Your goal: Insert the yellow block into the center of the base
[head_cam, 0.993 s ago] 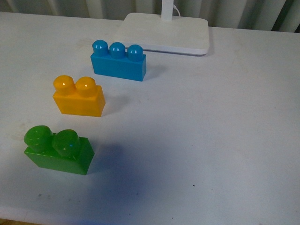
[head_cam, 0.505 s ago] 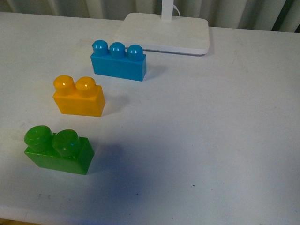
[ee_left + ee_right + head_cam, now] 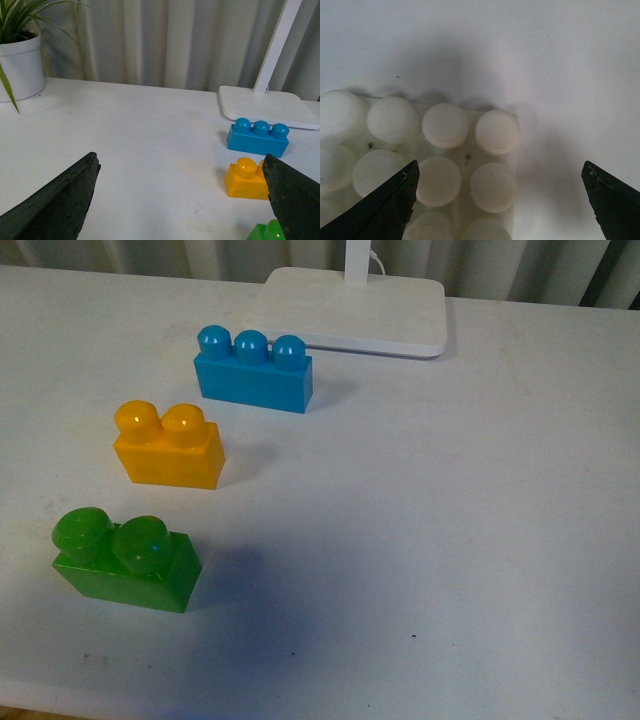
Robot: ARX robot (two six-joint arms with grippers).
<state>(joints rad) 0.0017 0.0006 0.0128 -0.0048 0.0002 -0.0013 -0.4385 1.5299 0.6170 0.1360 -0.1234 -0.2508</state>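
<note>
White tabletop (image 3: 450,520), pale curtain behind, and nothing has been grasped yet. Left gripper (image 3: 179,161) hangs with its dark fingers spread wide and empty above the table. Right gripper (image 3: 500,169) is just as wide and just as empty, and directly under it lies the base (image 3: 465,151), with one corner of its stud grid showing in the right wrist view. The front view shows no base at all.

Looking outward from the left jaws, the yellow block (image 3: 247,180) stands upright ahead, studs up. It is the middle one in a loose row, with the blue three-stud brick (image 3: 253,375) beyond it near the lamp foot (image 3: 350,310) and the green brick (image 3: 125,565) nearer the robot. None of the three touch.

My call is that the pick comes first. Drop straight down over the yellow block (image 3: 168,455) and pinch its flat side walls below the studs. Keep square to it, because that glossy plastic could twist in the grip. Stay off the green neighbour. A level hold should seat it on the base's middle studs.
</note>
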